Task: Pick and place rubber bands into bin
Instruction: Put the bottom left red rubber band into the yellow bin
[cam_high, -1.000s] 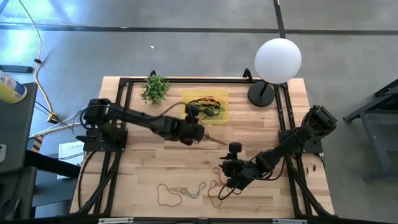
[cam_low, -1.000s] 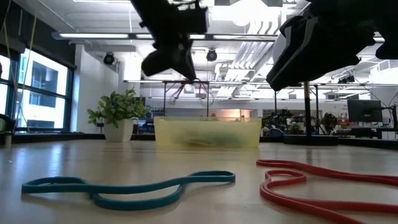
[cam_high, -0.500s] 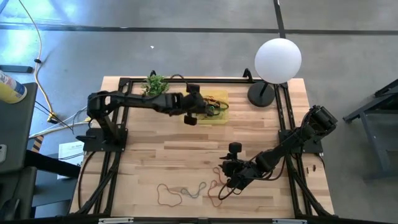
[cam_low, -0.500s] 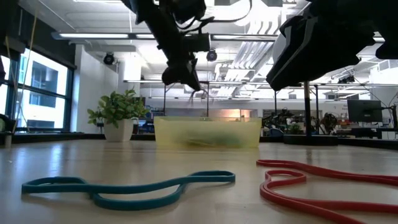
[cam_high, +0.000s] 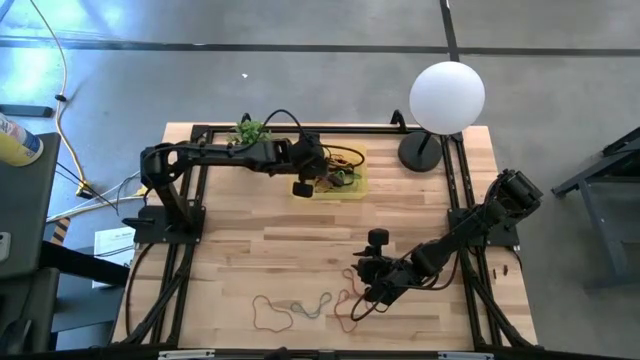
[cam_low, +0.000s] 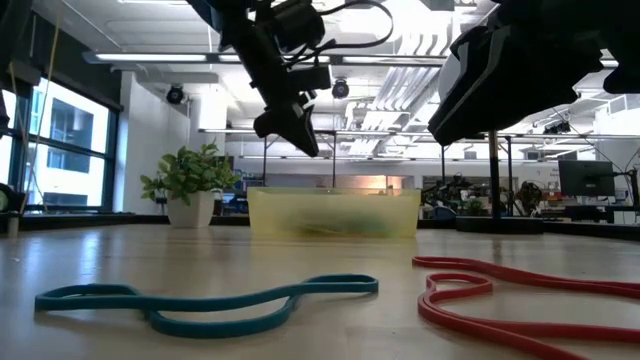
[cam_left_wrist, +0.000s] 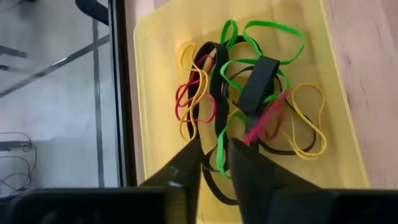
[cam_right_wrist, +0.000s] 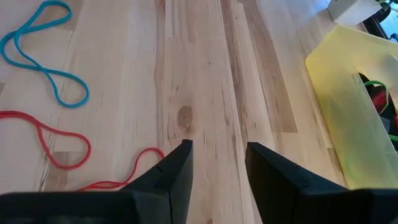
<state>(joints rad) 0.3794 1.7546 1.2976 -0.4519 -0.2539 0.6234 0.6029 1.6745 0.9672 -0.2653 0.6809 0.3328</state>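
My left gripper hangs over the bin, which stands at the far side of the table near the small green plant, and the two fingers stand a little apart with nothing clamped between them — a green band only passes under the gap, lying in the tray. The rubber bands in the bin lie in a loose tangle of green, yellow, red and black, heaped toward the middle. I judge the drop as done, so the good way now is to lift straight up, jaws kept apart, so that no loop catches a fingertip and comes out again. The bin is a rectangle whose long axis runs across the table from left to right, and its open side faces up, so I should leave along the vertical and not drag across a long wall. My right gripper waits low over the near part of the table, fingers apart and empty, beside the loose bands — a red band and a teal band lie flat on the wood there. Those lie stretched out in long wavy loops, the teal one running mostly left to right and the red one by my right gripper front to back, so a pinch across the strand, not along it, looks the safer grip to me.
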